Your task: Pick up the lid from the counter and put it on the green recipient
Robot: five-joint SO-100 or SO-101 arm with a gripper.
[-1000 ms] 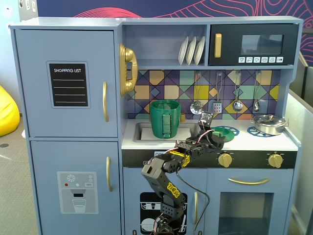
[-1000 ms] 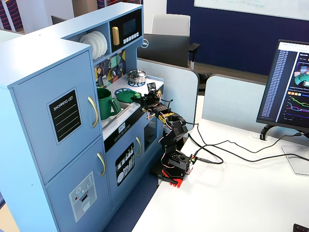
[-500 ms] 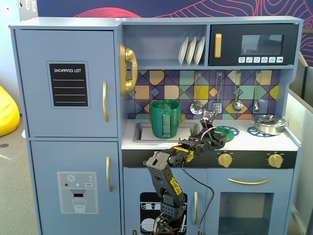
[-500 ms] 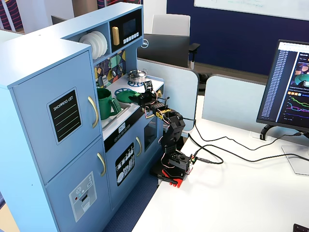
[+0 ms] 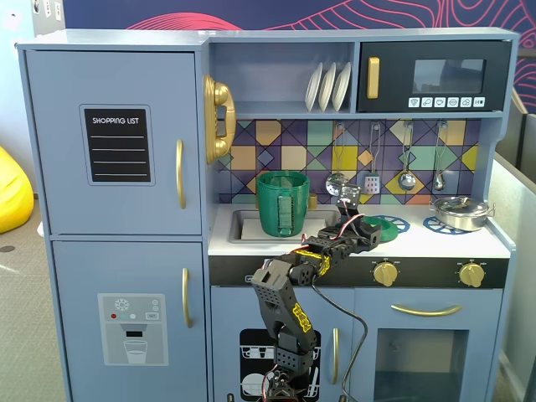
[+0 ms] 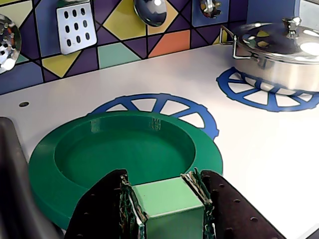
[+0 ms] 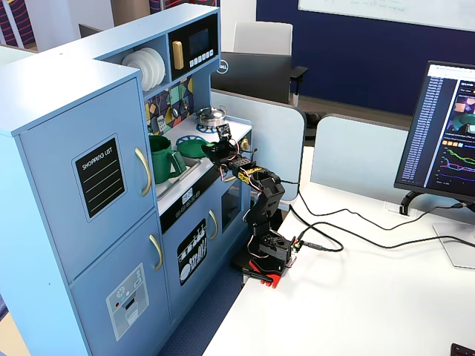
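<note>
The green lid (image 6: 124,149) lies flat over the left blue burner print on the white counter (image 6: 259,149); I cannot tell whether it is lifted off it. My gripper (image 6: 167,181) is shut on the lid's pale green block handle (image 6: 167,199), one finger on each side. In a fixed view the gripper (image 5: 362,230) and the lid (image 5: 390,224) are to the right of the green recipient (image 5: 282,203), which stands upright in the sink recess with its strap handle facing front. Another fixed view shows the pot (image 7: 159,158), the lid (image 7: 191,148) and the gripper (image 7: 211,150).
A shiny steel pan (image 6: 279,47) with its own lid sits on the right burner print, also in a fixed view (image 5: 459,211). Utensils hang on the tiled back wall (image 5: 368,155). The shelf and microwave (image 5: 435,77) overhang the counter.
</note>
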